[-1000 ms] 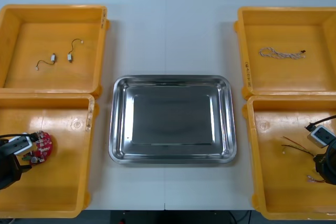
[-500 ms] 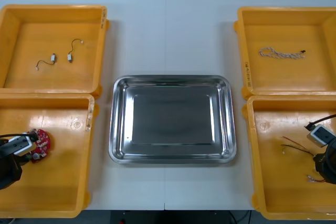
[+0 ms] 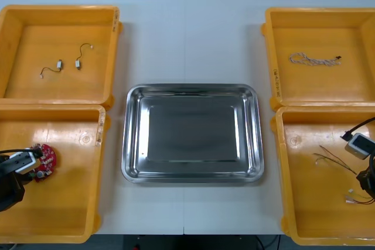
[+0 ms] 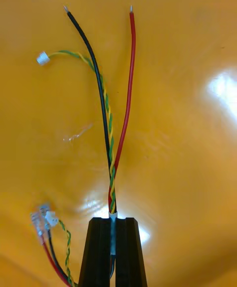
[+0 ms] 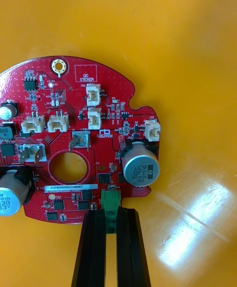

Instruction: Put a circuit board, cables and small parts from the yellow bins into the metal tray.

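Nearest you, your left end effector [image 5: 109, 220] was clamped narrowly on the green connector [image 5: 111, 202] at the edge of the circuit board [image 5: 74, 134], and the board was inside the near-left bin [image 3: 70, 203]. I could not tell whether it had cleared the bin floor. Your right end effector [image 4: 113, 225] was closed on a cable bundle [image 4: 111, 134] of red, black and twisted yellow-green wires, low in the near-right bin [image 3: 304, 203]. The cable's other end lay just beside its fingers.

Between the bins, the metal tray [image 3: 126, 139] held nothing, so by my reading no item had been delivered. You had two grasps made and both carries to do.

Farther out, the small metal parts [image 3: 59, 64] sat untouched in the far-left bin [image 3: 29, 33], and the twisted blue and white cable [image 3: 313, 59] lay in the far-right bin [image 3: 351, 33]. Both remained to be fetched across the table [image 3: 187, 39].
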